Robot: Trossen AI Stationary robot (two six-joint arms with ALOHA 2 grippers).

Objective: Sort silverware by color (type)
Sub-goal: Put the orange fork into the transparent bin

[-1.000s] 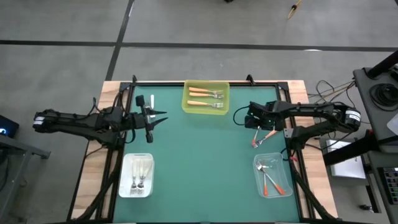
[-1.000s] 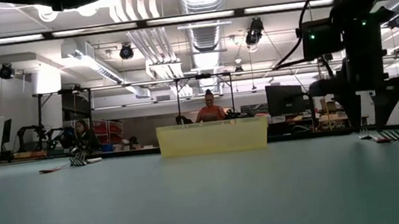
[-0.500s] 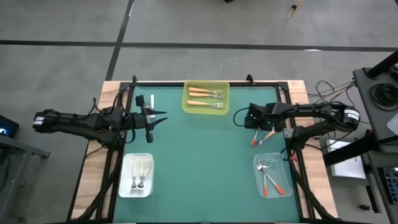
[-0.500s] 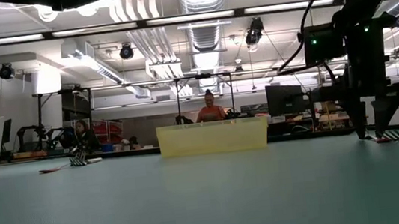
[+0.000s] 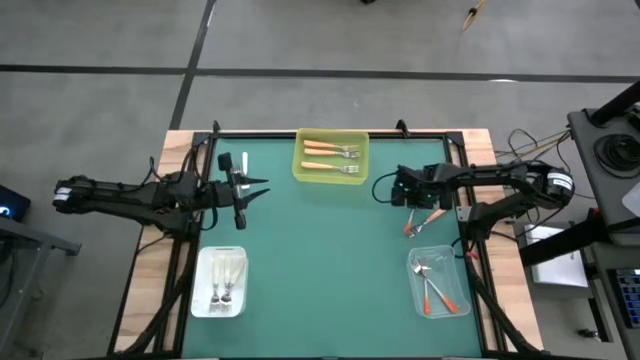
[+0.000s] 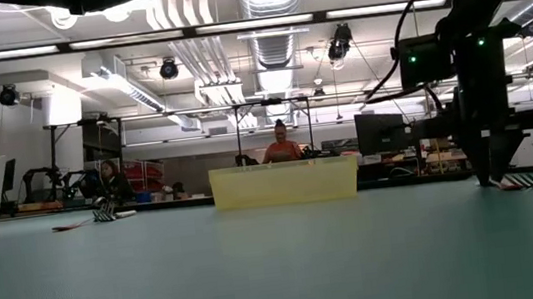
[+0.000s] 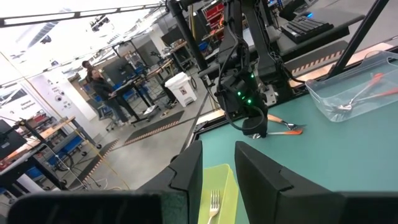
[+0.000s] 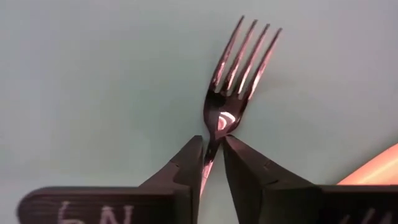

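Shiny metal tines of a fork (image 8: 231, 87) point straight ahead of the right gripper (image 8: 211, 155), whose fingers pinch its neck, near the tabletop's (image 5: 320, 260) right edge. The left gripper (image 5: 243, 190), holding nothing, waits well apart by the left edge.

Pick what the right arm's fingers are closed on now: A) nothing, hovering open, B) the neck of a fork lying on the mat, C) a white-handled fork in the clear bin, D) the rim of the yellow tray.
B: the right wrist view shows the right gripper with its fingers pinched on the neck of the fork, which lies flat on the green mat.
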